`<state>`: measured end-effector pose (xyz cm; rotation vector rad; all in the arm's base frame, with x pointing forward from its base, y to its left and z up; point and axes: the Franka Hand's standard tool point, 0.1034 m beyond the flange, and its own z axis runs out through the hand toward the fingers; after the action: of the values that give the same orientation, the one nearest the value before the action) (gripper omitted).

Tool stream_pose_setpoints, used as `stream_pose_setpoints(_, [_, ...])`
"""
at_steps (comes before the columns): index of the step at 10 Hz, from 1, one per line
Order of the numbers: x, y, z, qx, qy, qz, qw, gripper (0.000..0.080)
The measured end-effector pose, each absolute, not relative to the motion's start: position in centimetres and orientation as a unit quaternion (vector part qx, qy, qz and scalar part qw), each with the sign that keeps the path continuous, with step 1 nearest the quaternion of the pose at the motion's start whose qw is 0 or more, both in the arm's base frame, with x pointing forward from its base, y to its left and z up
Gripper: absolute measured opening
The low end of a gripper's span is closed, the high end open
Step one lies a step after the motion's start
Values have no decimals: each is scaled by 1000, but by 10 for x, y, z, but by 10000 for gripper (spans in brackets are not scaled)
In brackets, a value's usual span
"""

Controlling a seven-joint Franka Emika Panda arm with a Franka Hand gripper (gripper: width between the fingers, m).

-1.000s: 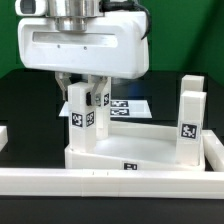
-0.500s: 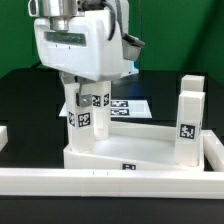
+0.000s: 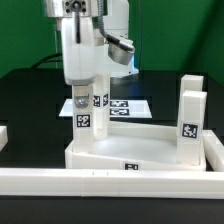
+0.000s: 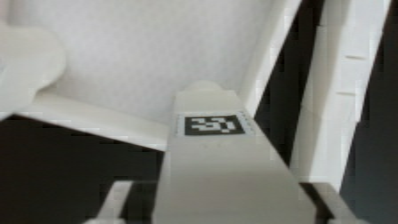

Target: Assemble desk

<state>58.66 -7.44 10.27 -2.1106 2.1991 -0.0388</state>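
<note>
The white desk top (image 3: 140, 150) lies upside down on the black table, raised rim up. My gripper (image 3: 82, 97) points straight down and is shut on an upright white leg (image 3: 84, 118) at the top's corner on the exterior view's left. A second leg (image 3: 101, 100) stands just behind it. Two more legs (image 3: 190, 115) stand at the corners on the exterior view's right. In the wrist view the held leg (image 4: 217, 140) with its tag runs between my fingers (image 4: 121, 200), above the desk top (image 4: 143, 55). Whether the leg is seated in its socket is hidden.
A long white rail (image 3: 110, 181) edges the table in front of the desk top and rises at the exterior view's right (image 3: 214, 150). The marker board (image 3: 132, 106) lies flat behind the desk top. A short white piece (image 3: 3, 135) shows at the left edge.
My hand has turned about its vertical axis, from broad face toward the camera to narrow side, still holding the leg at the same corner. The desk top and other legs have not moved.
</note>
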Motion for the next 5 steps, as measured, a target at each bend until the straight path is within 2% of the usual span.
stream_pose_setpoints(5, [588,-75,103,-548,834,-5,61,290])
